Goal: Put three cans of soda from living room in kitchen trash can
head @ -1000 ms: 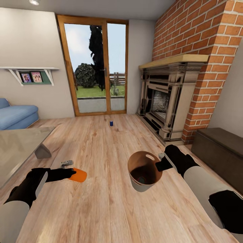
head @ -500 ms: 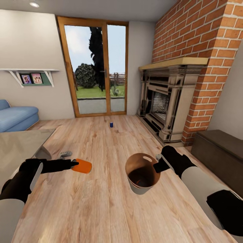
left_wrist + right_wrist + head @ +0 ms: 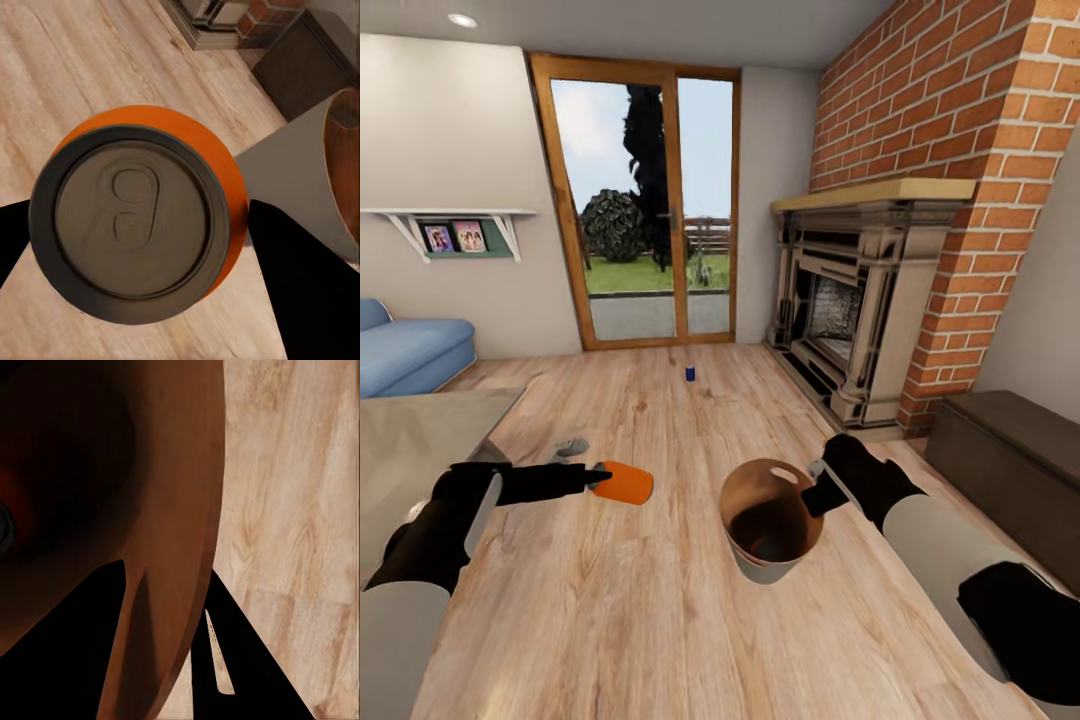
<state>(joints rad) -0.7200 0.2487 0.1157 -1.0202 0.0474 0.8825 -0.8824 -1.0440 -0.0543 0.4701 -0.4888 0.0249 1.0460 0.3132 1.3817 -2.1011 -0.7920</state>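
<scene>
So the plain orange soda can (image 3: 628, 483) is held on its side in the left gripper (image 3: 598, 479), pinched between the two black fingers (image 3: 296, 292) with its grey pull-tab top (image 3: 129, 223) turned toward the left wrist camera. It's kept up above the light wood plank floor (image 3: 660, 620), a bit to the left of the small round tapered bin with the glossy copper-brown inside (image 3: 767, 519), not touching it. The bin is gripped at its rim by the right gripper (image 3: 815, 494); in the right wrist view one black finger (image 3: 82, 660) is seen inside the wall and the other outside, so the rim is clamped between them. Something reddish and a bit of grey can be made out deep in the bin, too dark to be sure of. A second can, dark blue with a pale top (image 3: 690, 372), is left standing upright on the floor well ahead, near the wood-framed glass doors (image 3: 645, 200). The red brick chimney (image 3: 960, 150) and pale ornate fireplace (image 3: 850, 300) are seen on the right, with a long dark low bench (image 3: 1010, 450) beside them.
</scene>
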